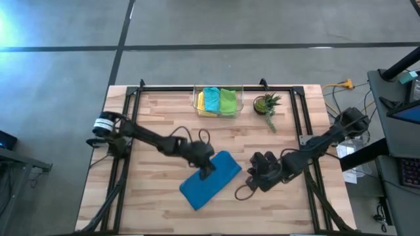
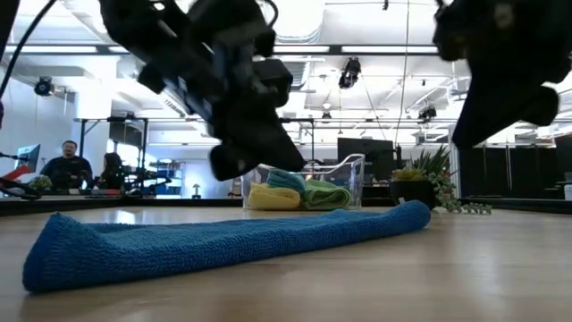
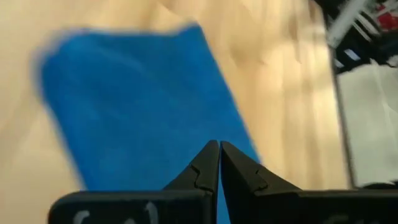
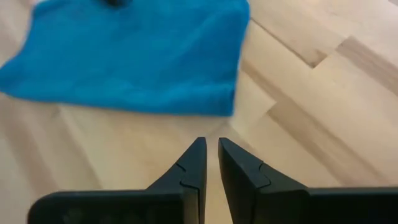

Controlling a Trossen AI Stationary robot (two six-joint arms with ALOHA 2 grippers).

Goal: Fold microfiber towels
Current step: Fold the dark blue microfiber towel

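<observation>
A blue microfiber towel (image 1: 210,182) lies folded into a long strip, flat on the wooden table near its middle (image 2: 223,241). My left gripper (image 1: 207,172) hangs shut just above the towel's far long edge (image 3: 219,144), clear of the cloth in the low view. My right gripper (image 1: 251,176) hovers over bare wood off the towel's right end (image 4: 210,142). Its fingers are all but together with nothing between them. Yellow (image 1: 203,106), teal (image 1: 212,98) and lime green (image 1: 228,101) towels lie in a clear bin at the back.
The clear bin (image 1: 195,101) stands at the table's far edge, with a small potted plant (image 1: 267,105) to its right. A black rail frame (image 1: 131,98) runs around the tabletop. Bare wood lies near the front edge. People sit far behind the table (image 2: 67,165).
</observation>
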